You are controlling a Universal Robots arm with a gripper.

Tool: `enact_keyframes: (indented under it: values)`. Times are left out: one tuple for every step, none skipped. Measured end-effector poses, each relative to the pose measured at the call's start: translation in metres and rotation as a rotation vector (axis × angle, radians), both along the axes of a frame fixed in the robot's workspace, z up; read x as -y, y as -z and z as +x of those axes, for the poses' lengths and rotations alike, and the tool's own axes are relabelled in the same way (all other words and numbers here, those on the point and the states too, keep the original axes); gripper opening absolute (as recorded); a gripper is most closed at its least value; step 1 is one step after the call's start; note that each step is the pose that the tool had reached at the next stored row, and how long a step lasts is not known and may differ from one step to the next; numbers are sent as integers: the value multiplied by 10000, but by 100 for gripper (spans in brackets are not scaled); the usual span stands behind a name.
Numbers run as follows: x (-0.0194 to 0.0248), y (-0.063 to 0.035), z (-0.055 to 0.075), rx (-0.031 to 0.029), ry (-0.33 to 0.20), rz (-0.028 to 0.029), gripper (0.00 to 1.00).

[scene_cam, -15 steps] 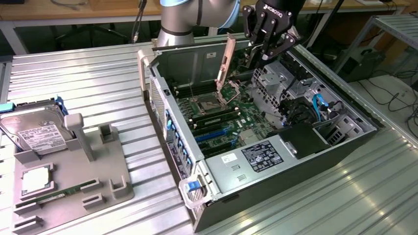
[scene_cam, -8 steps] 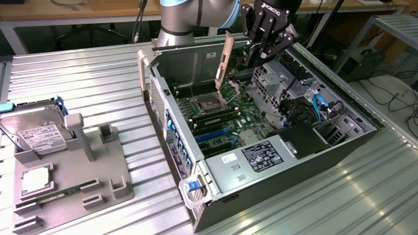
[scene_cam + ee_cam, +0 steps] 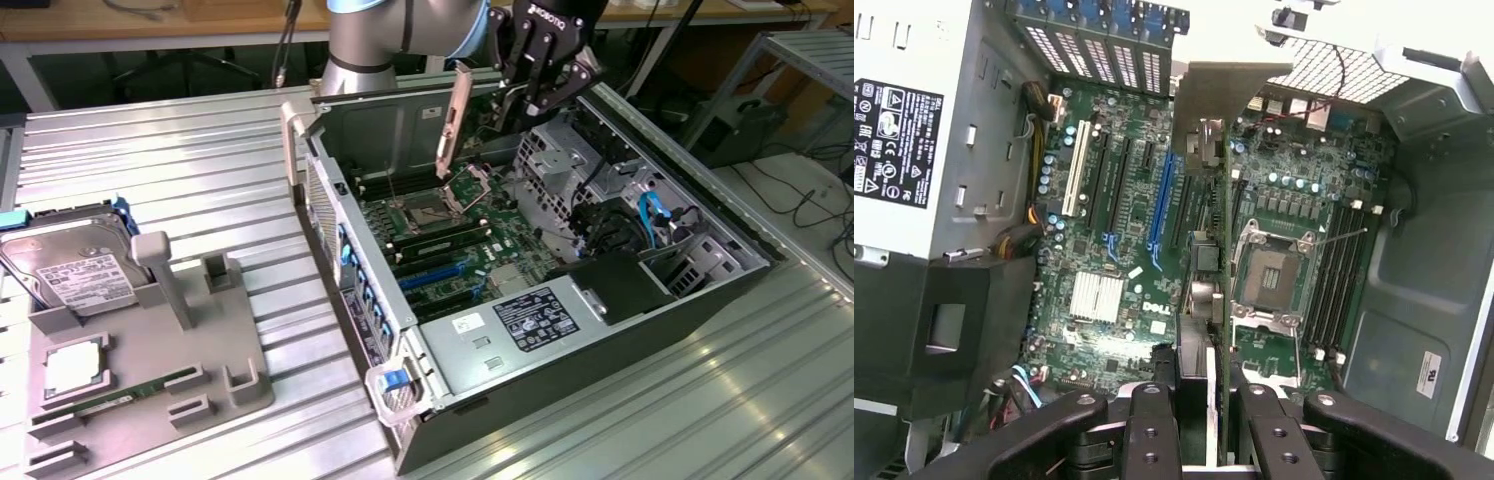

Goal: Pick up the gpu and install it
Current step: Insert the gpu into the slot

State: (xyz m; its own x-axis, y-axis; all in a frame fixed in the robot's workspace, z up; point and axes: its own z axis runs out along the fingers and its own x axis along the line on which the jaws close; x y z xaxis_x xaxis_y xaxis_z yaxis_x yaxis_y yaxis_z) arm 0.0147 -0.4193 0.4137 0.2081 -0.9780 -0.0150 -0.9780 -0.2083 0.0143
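Exterior high, oblique; wrist close above shared motherboard [image 3: 461, 240].

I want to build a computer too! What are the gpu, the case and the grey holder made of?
The gpu: a dull pale strip along one end, likely steel, on a dark board, probably circuit-board laminate. The case: bare matte grey sheet metal, with folded edges and punched holes. The holder: flat matte grey and blocky, probably plastic, though painted metal is possible.

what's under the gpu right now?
The dark flat gpu with pale bracket, gripped by the black tool, hangs over the green motherboard, between long blue expansion slot and empty silver-framed CPU socket. The board strip directly beneath its edge is covered.
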Motion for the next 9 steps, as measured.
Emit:
enact_keyframes:
  values:
    - [-1,13,0,-4,0,-2,28]
    - [-2,25,-1,-5,0,-2,28]
    - [-3,33,-1,-6,0,-2,28]
    - [-2,45,-1,-7,0,-1,28]
    - [-2,57,-1,-12,0,-5,28]
    - [-3,67,-1,-13,0,-9,28]
    - [-3,81,-1,-17,2,-11,28]
    - [-3,97,-1,-19,43,-14,28]
    - [-3,115,-1,-19,150,-17,28]
